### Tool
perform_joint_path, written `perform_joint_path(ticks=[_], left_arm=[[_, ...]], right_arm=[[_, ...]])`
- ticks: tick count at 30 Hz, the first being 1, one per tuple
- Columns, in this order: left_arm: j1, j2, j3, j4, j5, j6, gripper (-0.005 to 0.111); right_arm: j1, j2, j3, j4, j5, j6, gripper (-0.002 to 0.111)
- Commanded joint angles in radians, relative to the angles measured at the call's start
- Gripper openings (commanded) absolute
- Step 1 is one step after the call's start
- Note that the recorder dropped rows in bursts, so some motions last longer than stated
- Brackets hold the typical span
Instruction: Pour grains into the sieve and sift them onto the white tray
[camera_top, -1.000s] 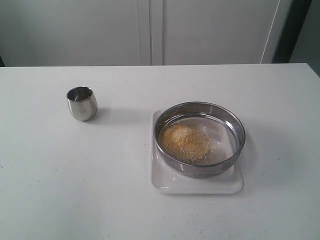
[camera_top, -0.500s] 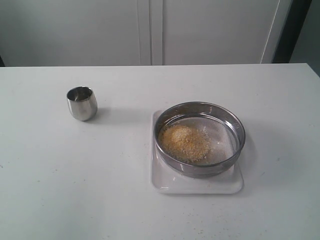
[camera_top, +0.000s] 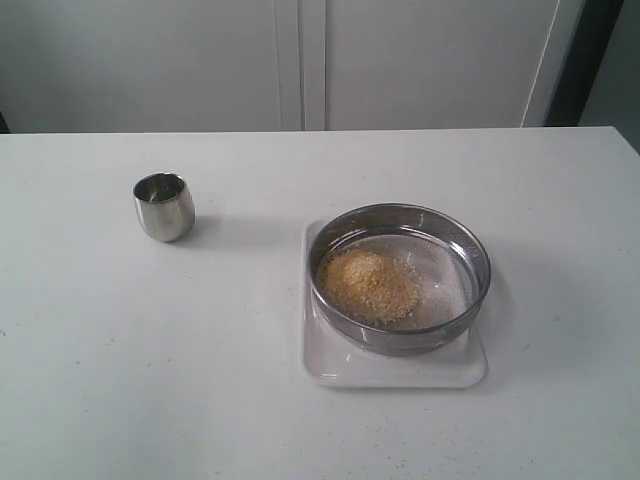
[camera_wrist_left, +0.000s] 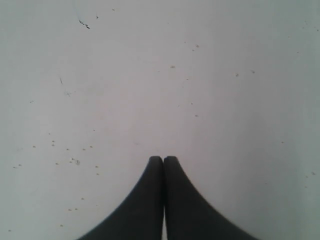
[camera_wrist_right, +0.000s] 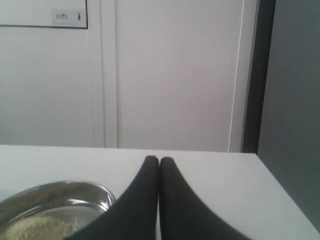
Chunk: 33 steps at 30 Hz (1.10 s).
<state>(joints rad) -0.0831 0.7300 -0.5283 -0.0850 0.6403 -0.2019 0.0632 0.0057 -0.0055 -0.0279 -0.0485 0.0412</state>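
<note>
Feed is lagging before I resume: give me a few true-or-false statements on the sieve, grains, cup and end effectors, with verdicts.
1. The sieve rests on the white tray. True.
2. The grains fill the steel cup. False: they lie heaped in the sieve.
3. The left end effector is shut and empty above the table. True.
4. The right end effector grips the sieve's rim. False: it is shut on nothing, apart from the sieve.
5. The steel cup lies on its side. False: it stands upright.
</note>
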Motion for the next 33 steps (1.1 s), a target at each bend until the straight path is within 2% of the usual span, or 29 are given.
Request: perform_joint_path(ticks=[1, 9, 17, 23, 33], left_arm=[[0.002, -0.008, 0.006, -0.01, 0.007, -0.001, 0.0], [0.002, -0.008, 0.006, -0.01, 0.007, -0.001, 0.0], [0.002, -0.008, 0.006, -0.01, 0.007, -0.001, 0.0], [0.002, -0.008, 0.006, -0.01, 0.007, -0.001, 0.0], [0.002, -0.008, 0.006, -0.01, 0.007, -0.001, 0.0]], right_arm=[[-0.006, -0.006, 0.006, -0.002, -0.099, -0.002, 0.0], [-0.006, -0.006, 0.006, -0.002, -0.217, -0.002, 0.0], [-0.006, -0.006, 0.006, -0.002, -0.198, -0.002, 0.0], [-0.006, -0.005, -0.103, 0.0, -0.026, -0.002, 0.0], [-0.006, 0.316, -0.403, 0.011, 0.225, 0.019, 0.0]])
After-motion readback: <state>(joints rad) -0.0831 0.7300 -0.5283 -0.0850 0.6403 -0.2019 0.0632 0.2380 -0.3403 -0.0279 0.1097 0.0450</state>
